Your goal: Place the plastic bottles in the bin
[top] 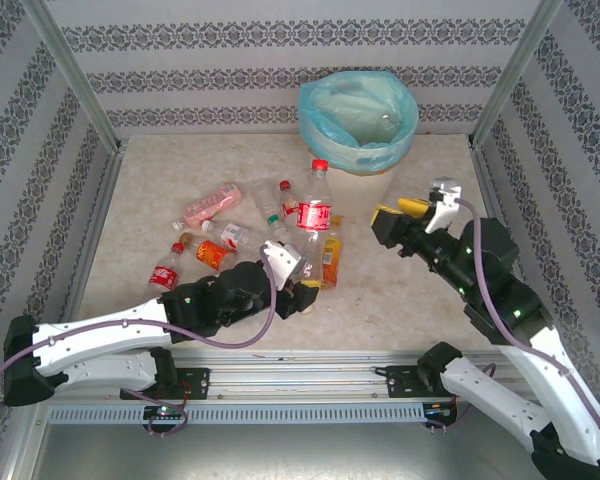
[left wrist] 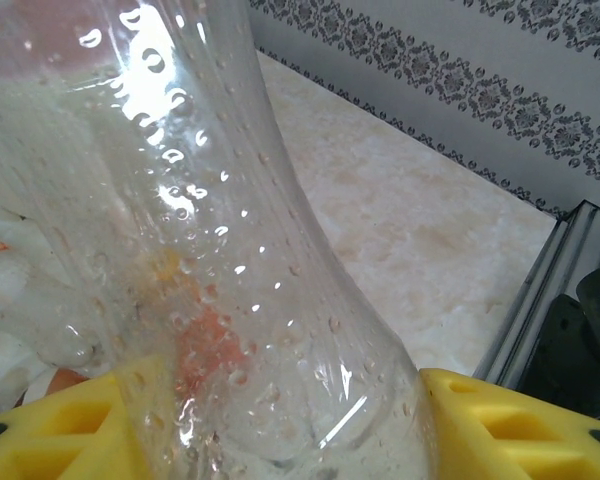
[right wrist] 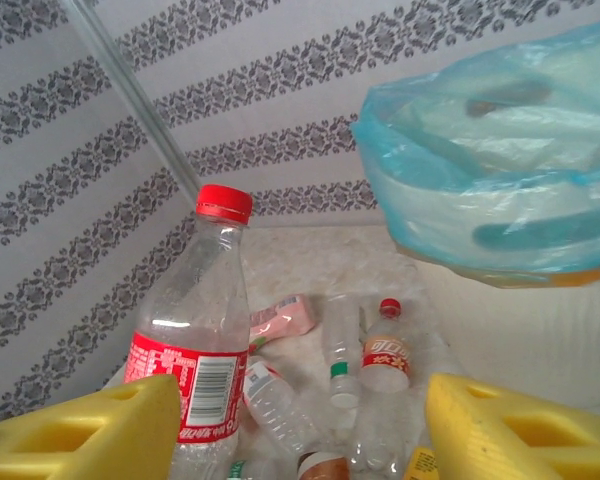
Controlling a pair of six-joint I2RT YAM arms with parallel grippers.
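My left gripper (top: 302,285) (left wrist: 280,420) is shut on a clear plastic bottle (left wrist: 230,250), whose dimpled body sits between the yellow fingers (left wrist: 510,430). In the top view a tall red-capped, red-labelled bottle (top: 314,205) (right wrist: 195,340) stands upright right at that gripper. Several more bottles lie beside it: a pink one (top: 210,205) (right wrist: 285,318), a green-capped clear one (top: 270,205) (right wrist: 340,345), an orange-labelled one (top: 330,258) and a small red-capped one (right wrist: 385,352). The bin (top: 315,125) (right wrist: 540,330), lined with a blue-green bag, stands at the back. My right gripper (top: 398,212) (right wrist: 300,430) hangs open and holds nothing, just right of the pile.
Patterned walls and metal frame posts (top: 75,75) close in the table on three sides. A metal rail (top: 300,385) runs along the near edge. Bare marble tabletop (top: 380,290) lies between the pile and the right arm.
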